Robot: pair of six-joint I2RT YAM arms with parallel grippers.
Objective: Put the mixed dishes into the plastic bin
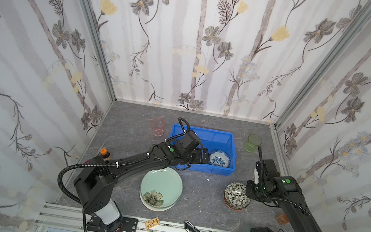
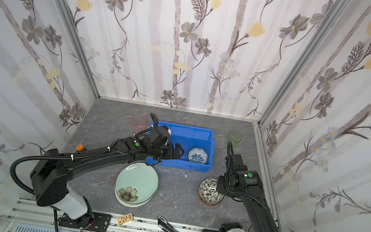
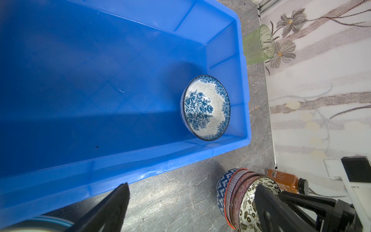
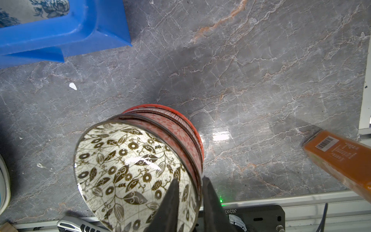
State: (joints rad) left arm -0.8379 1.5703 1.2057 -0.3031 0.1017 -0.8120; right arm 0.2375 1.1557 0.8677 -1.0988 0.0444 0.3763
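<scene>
1. The right gripper [image 4: 190,180] has its jaws nearly together, straddling the rim of the black-white bowl [image 4: 128,166], one finger inside and one outside. I cannot tell whether it is pinching the rim or only bracketing it.
2. That bowl tops a nested stack of bowls [image 3: 234,198] that stands on the table just off the near right corner of the blue bin [image 1: 199,168].
3. Judged by looks, the bowls are glazed ceramic: stiff, fairly heavy, slick and chippable. A pinch across the rim wall is the sensible hold. Nested bowls may stick together, so the one below could lift too.
4. The left gripper [image 3: 191,185] is spread wide and empty at the bin's near wall.
5. One blue-white bowl [image 1: 220,158] already sits inside the bin, at its right end.
6. The pale green plate [image 1: 160,186] lies on other plates in front of the bin's near wall.
7. The pink tumbler [image 1: 158,127] stands off the bin's far left corner, and the green tumbler [image 1: 253,143] off its right side.
</scene>
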